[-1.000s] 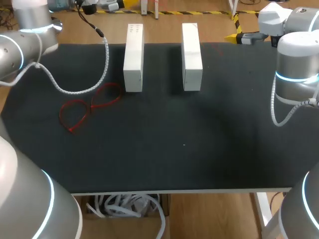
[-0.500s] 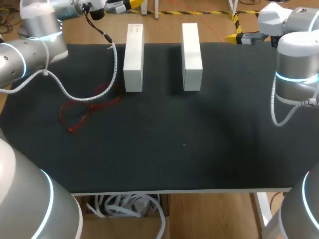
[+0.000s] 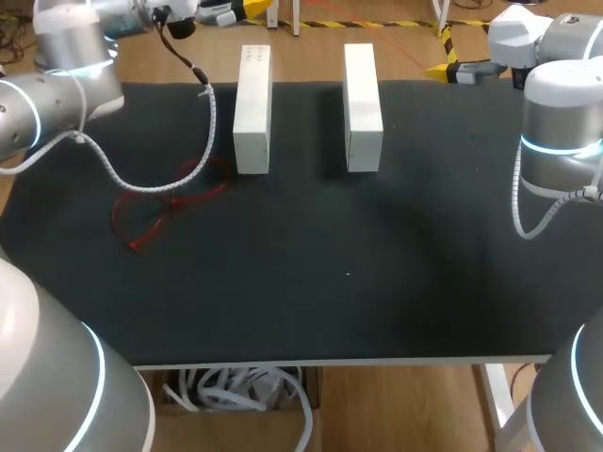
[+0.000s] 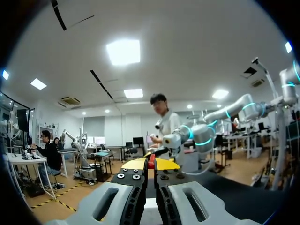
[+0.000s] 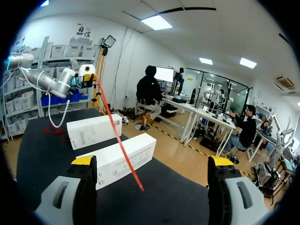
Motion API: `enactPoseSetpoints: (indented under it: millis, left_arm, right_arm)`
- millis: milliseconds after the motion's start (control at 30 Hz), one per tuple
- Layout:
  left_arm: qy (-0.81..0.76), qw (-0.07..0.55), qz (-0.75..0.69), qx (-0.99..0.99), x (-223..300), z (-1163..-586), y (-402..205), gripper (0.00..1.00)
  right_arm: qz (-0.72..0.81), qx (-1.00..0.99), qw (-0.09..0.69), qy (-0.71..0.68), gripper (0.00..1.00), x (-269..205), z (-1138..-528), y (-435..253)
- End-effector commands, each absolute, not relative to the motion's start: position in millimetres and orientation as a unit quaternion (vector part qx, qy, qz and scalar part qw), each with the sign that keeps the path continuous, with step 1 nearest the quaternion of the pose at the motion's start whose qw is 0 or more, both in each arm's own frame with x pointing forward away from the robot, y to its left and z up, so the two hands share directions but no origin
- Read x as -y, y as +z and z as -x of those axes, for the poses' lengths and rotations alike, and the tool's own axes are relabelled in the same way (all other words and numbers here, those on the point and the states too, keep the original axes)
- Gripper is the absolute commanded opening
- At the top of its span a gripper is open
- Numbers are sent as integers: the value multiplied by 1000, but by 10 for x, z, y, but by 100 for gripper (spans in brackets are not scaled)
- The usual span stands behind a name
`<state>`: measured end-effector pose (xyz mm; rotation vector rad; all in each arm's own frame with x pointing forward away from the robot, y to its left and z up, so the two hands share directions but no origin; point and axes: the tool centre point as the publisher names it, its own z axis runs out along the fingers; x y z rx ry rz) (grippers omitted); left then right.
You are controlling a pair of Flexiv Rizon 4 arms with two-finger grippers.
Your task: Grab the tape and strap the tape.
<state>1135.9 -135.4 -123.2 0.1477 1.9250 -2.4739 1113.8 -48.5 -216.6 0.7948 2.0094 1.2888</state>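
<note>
The near half of the black table [image 3: 358,282] is left open, and wide room is given there for a gripper from either side. At the far side, the left white box [image 3: 252,108] and the right white box [image 3: 363,104] are stood parallel and apart, so only a narrow lane is left between them. Just beside the left white box the red tape [image 3: 170,202] is laid in loops, and it is crossed over by the left arm's white cable [image 3: 211,118]. Ahead of the wide-apart fingers of the right gripper [image 5: 152,160], a thin red strip [image 5: 119,136] is stretched slantwise before the boxes. Its far end is clamped in the left gripper [image 4: 151,163].
</note>
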Motion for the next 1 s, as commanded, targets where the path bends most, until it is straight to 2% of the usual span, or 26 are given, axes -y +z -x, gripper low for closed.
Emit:
enactPoseSetpoints:
  millis: [33,900,933,1000]
  left_arm:
    - [-791,5,-46,-610,1369,-11308,-1237,0]
    - [-795,1,-39,-605,1409,-11266,-1281,0]
    - [-795,1,-39,-605,1409,-11266,-1281,0]
    - [-795,1,-39,-605,1409,-11266,-1281,0]
  right_arm:
    - [-300,-760,307,487,100,490,-11141,-2165]
    - [-300,-760,307,487,100,490,-11141,-2165]
    - [-306,-756,245,525,100,442,-11096,-2137]
    - [-346,-745,220,526,100,346,-11040,-2119]
